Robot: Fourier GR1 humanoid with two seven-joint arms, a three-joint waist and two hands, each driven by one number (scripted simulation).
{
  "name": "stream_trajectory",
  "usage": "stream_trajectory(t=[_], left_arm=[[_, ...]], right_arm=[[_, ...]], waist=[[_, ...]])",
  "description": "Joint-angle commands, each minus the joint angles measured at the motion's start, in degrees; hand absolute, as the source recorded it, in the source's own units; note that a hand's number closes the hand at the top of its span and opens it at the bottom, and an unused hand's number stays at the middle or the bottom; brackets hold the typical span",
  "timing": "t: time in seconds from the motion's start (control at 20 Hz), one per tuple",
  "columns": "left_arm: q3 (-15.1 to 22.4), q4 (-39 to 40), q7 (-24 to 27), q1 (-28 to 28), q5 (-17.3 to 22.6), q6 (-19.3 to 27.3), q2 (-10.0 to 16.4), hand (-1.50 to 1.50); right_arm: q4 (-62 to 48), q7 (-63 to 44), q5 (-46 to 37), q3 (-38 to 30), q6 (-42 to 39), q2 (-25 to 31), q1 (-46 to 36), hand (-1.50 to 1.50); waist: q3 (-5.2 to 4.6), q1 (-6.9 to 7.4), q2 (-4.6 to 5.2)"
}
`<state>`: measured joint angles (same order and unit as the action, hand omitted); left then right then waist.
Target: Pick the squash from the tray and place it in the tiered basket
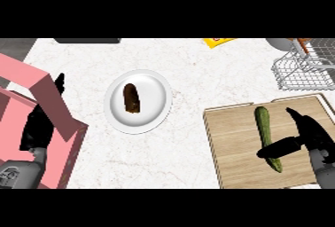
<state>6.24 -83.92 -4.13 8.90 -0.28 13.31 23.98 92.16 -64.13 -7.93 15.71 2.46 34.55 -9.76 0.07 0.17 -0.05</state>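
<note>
Black right robot hand point(313, 136) lies open, thumb across the green squash point(262, 120).

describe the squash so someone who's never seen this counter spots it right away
Look at the wooden tray at the counter's lower right, below the wire basket. The squash lies on it, next to the right hand. It is long, slim and green, unlike the short brown item on the white plate.
</note>
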Motion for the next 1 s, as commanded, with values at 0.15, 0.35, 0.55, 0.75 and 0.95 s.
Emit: stream_trajectory(t=[0.15,0.35,0.55,0.75,0.95], left_arm=[[-0.1,-4.4,-3.2,-2.1,-2.4,0.0,-0.9,0.0],[-2.9,4.6,1.1,2.1,-2.9,-1.7,-2.7,0.0],[-3.3,-0.5,0.7,-1.9,-3.5,-2.4,-3.0,0.0],[-3.1,1.3,-0.5,0.9,-3.1,-2.9,-4.0,0.0],[-3.7,0.7,1.7,-2.7,-3.4,-3.8,-3.4,0.0]], right_arm=[[-8.1,-3.6,-3.1,0.5,-0.4,-6.5,-2.9,-1.5],[-6.7,-2.8,-3.3,-1.0,-2.7,-7.5,-1.4,-1.5],[-11.6,-1.0,-4.6,-1.8,-2.0,-11.1,-3.3,-1.5],[-11.8,2.6,1.9,-2.0,-10.3,-9.9,-4.3,1.5],[-15.1,6.0,-6.1,2.2,-9.9,-8.7,-6.4,1.5]], waist=[[-0.06,0.37,0.02],[-0.09,-0.24,0.08],[-0.08,0.11,0.05],[-0.07,0.15,0.11],[-0.08,0.6,0.12]])
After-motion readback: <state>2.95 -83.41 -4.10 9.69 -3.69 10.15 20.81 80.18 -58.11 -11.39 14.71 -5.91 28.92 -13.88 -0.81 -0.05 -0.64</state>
